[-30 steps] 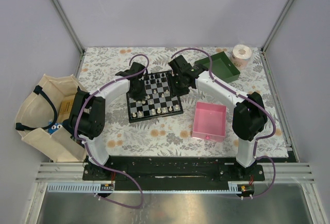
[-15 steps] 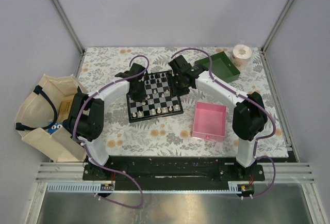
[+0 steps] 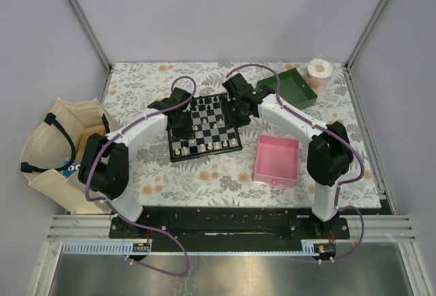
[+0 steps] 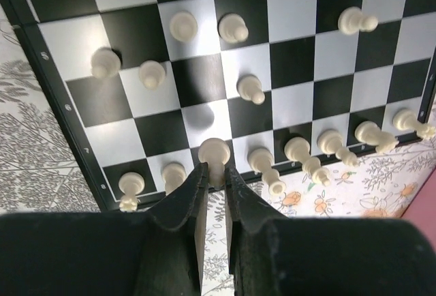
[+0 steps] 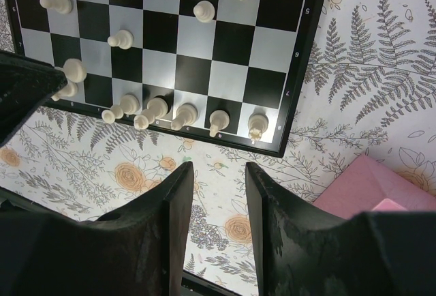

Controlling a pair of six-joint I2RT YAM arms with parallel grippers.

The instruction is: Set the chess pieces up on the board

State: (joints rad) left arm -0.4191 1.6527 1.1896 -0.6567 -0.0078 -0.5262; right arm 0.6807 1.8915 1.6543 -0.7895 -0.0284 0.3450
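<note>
The board lies mid-table, black pieces at its far side and cream-white ones along its near edge. My left gripper hangs over the board's left part. In the left wrist view the left gripper is shut on a cream-white piece, held above the board near its edge row of white pieces. My right gripper hovers at the board's right side. It stands open and holds nothing, over the board's right part.
A pink tray sits right of the board, its corner in the right wrist view. A green tray and a paper roll stand at the back right. A cloth bag lies off the table's left edge.
The left arm's elbow has swung out to the left and lower, with its gripper staying over the board's left part, still shut on the piece. The right arm has not moved.
</note>
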